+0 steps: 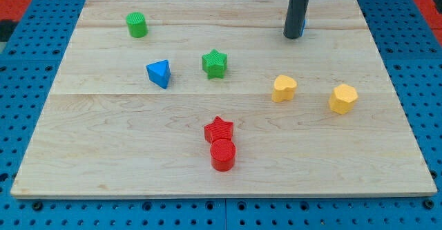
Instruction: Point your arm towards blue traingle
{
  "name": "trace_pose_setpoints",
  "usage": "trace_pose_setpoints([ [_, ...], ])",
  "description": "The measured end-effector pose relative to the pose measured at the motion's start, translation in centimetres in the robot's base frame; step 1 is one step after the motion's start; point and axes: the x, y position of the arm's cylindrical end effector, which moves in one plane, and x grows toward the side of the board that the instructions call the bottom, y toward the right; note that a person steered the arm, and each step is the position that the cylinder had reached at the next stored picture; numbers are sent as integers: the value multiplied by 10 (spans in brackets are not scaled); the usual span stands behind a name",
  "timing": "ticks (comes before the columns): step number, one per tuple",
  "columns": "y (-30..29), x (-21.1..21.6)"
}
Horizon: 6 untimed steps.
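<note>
The blue triangle point(159, 73) lies left of the board's middle. My tip point(293, 36) is near the view's top right, far to the right of the triangle and above it. The rod hides most of another blue block point(302, 28), of which only a sliver shows at its right edge. A green star point(215, 63) lies just right of the blue triangle, between it and my tip.
A green cylinder point(137, 25) stands at the top left. A yellow block point(283, 88) and a yellow hexagon point(342, 99) lie at the right. A red star point(219, 129) touches a red cylinder point(222, 155) near the bottom middle. The wooden board point(103, 147) lies on a blue pegboard.
</note>
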Motion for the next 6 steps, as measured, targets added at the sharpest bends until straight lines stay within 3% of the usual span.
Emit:
trace_pose_setpoints([
  [1,0,13],
  [2,-10,74],
  [4,-121,156],
  [5,-179,169],
  [6,-206,146],
])
